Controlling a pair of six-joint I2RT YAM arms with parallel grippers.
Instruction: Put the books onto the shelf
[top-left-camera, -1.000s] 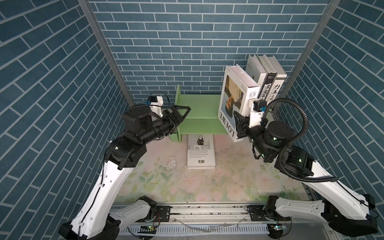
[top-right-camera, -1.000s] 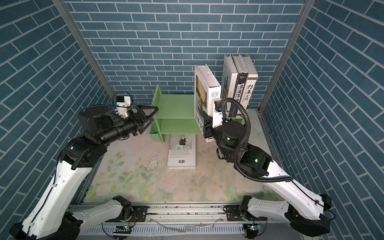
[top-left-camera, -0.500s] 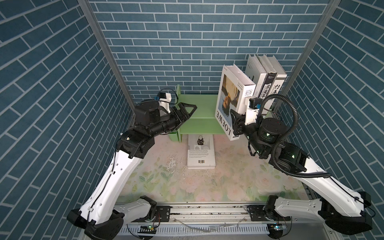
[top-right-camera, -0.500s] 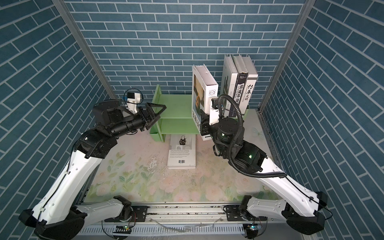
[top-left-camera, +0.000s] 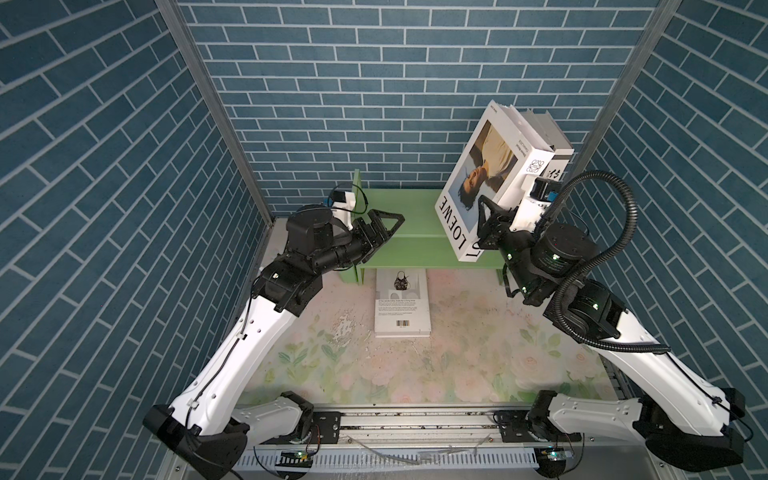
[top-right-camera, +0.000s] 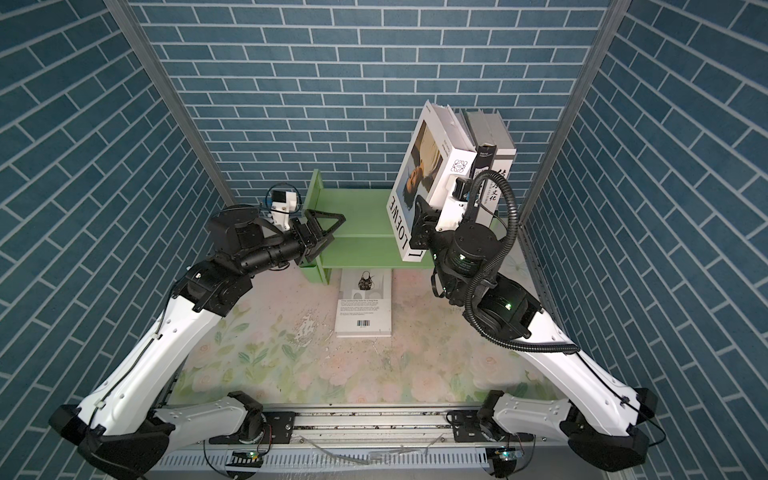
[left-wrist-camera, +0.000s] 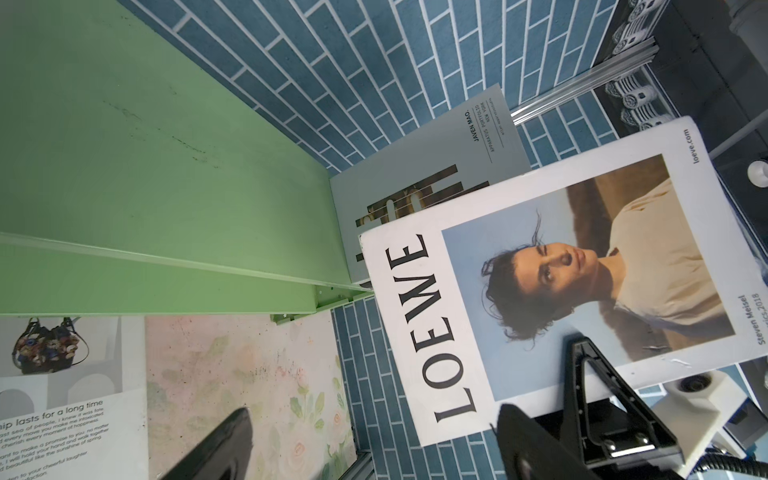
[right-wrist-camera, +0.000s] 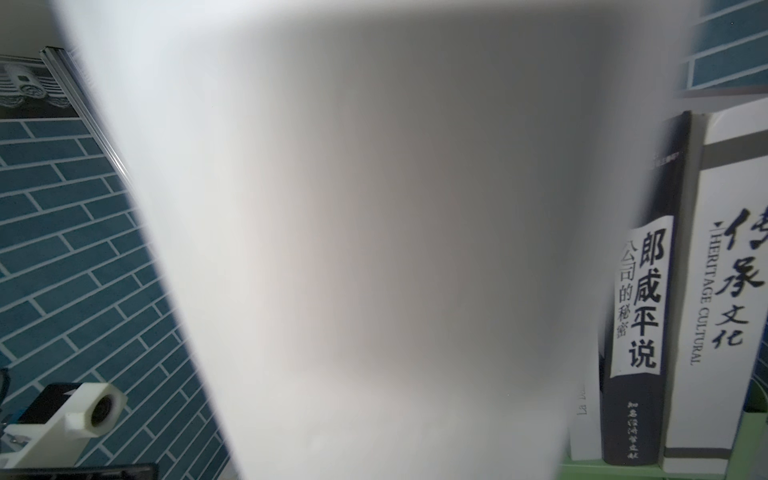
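LOEWE book (top-left-camera: 478, 174), white, portrait cover, tilted, pinched between right fingers (top-left-camera: 483, 210); left fingers (left-wrist-camera: 224, 444) wide apart, empty.

The right gripper (top-left-camera: 490, 224) tipped the LOEWE book (top-left-camera: 478, 166) toward shelved books (top-left-camera: 557, 168).

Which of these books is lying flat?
The white book with the barcode, flat on the floral table before the green shelf. The LOEWE book is tilted in the right claw; the other books stand on the shelf.
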